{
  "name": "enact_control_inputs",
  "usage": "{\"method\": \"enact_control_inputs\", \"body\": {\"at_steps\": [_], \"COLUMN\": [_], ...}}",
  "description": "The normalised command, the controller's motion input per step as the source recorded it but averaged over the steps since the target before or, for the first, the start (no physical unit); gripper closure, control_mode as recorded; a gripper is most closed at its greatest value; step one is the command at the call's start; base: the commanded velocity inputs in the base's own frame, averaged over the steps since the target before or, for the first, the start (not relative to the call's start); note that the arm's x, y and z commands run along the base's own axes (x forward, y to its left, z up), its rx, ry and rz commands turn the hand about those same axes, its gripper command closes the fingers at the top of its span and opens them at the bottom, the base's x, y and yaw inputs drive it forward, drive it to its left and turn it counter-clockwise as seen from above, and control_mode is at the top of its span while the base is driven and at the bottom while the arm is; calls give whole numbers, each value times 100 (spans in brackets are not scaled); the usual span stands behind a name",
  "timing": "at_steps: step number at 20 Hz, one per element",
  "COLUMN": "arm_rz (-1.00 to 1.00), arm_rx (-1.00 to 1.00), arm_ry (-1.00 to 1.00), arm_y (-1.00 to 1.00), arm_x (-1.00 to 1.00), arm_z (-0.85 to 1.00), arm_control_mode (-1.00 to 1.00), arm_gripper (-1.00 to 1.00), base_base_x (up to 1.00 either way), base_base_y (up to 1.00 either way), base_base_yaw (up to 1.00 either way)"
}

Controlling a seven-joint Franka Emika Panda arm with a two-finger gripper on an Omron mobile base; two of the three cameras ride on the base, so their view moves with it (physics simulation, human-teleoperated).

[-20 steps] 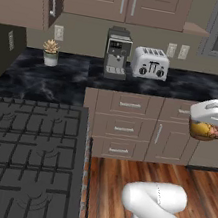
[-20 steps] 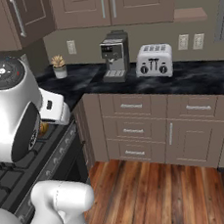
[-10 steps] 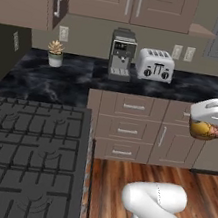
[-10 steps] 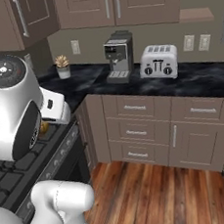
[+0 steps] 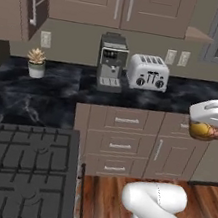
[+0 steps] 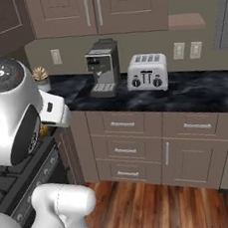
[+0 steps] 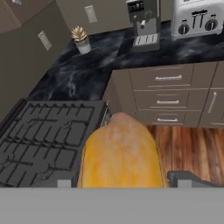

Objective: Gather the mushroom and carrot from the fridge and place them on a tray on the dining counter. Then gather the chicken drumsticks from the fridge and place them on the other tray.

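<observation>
Gripper (image 5: 210, 130) clamped on chicken drumstick (image 7: 119, 155); whole scene has shifted sideways past toaster (image 5: 147, 72). Base driving; carry to tray underway.

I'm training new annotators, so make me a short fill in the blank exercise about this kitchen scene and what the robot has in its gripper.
1. The gripper is closed on a golden-brown chicken ____.
2. On the black counter, the coffee machine stands right beside the silver ____.
3. The small potted plant sits on the counter next to the wall ____.
4. In the hand view, the black stove grates lie beside the held drumstick, and past it is the ____ floor.

Missing words: drumstick; toaster; outlet; wooden
</observation>
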Motion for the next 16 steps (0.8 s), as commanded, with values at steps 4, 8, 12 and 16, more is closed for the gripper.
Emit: {"method": "enact_control_inputs", "body": {"at_steps": [4, 8, 12, 16], "arm_rz": [0, 0, 0, 0], "arm_rx": [0, 0, 0, 0], "arm_ry": [0, 0, 0, 0], "arm_y": [0, 0, 0, 0], "arm_x": [0, 0, 0, 0], "arm_z": [0, 0, 0, 0], "arm_control_mode": [100, 100, 100, 100], "arm_gripper": [100, 100, 100, 100], "base_base_x": [-10, -73, -70, -23], "base_base_y": [-98, -75, -3, 25], "base_base_yaw": [1, 19, 41, 54]}}
